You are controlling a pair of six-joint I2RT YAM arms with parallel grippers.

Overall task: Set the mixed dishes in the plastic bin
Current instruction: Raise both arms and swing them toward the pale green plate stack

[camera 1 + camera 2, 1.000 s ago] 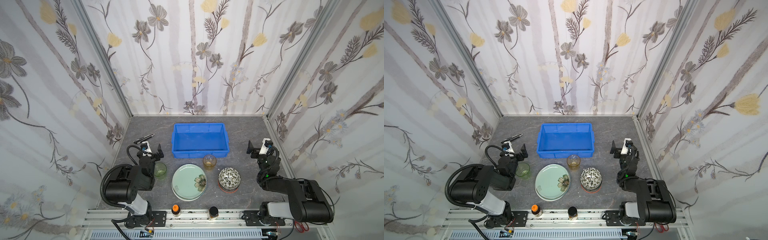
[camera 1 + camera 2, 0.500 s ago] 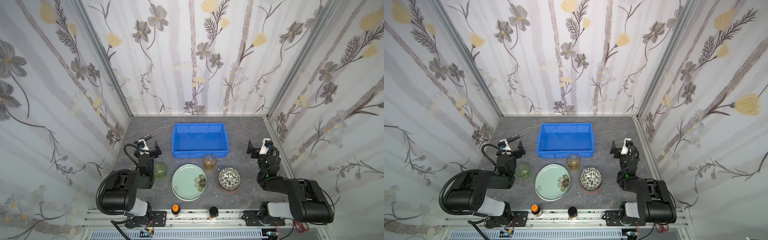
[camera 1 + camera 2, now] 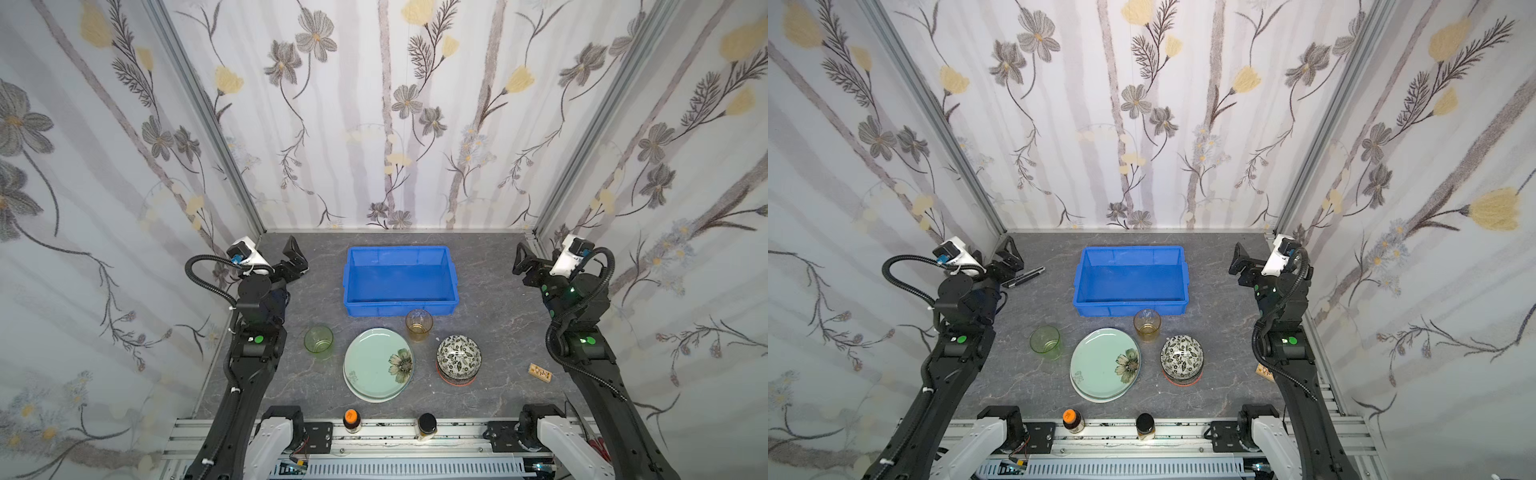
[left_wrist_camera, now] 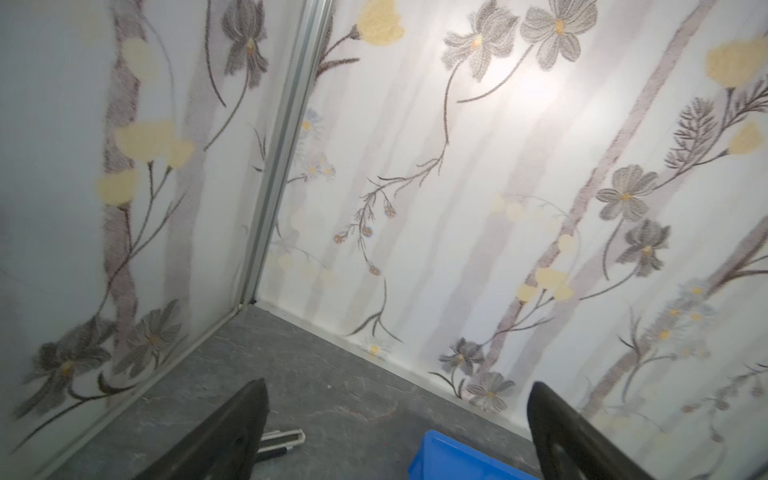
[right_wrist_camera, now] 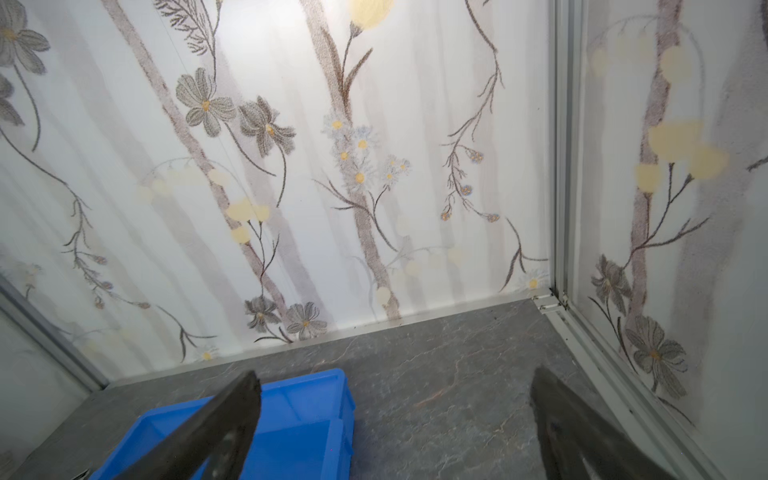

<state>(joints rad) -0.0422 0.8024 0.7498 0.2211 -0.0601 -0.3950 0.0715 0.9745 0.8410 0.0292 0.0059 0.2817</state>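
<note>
Top views both show two small jars nearest the rail, one with an orange lid (image 3: 351, 417) and one with a black lid (image 3: 427, 424); they are not dishes. Just beyond, the pale green flowered plate (image 3: 376, 363) lies on a paler plate, whose rim shows beneath it. Beside it, the black-white leaf bowl (image 3: 458, 359) sits mouth-up in an orange-rimmed one. Stacked so, each pile probably has to be taken from the top. A small wooden block (image 3: 540, 372) lies off to the right on the bench (image 3: 498, 316).

The green tumbler (image 3: 318, 340) and the amber tumbler (image 3: 419, 325) stand upright and look empty, so a finger could slip inside a rim. The amber one is just in front of the bin's near wall.

Farther back, the blue plastic bin (image 3: 401, 249) holds nothing, so no dish is in yet. The left gripper (image 4: 397, 388) and right gripper (image 5: 395, 376) flank it, raised, spread wide and holding nothing. They face the back wall. A black pen-like tool (image 3: 1023, 277) lies by the left one.
</note>
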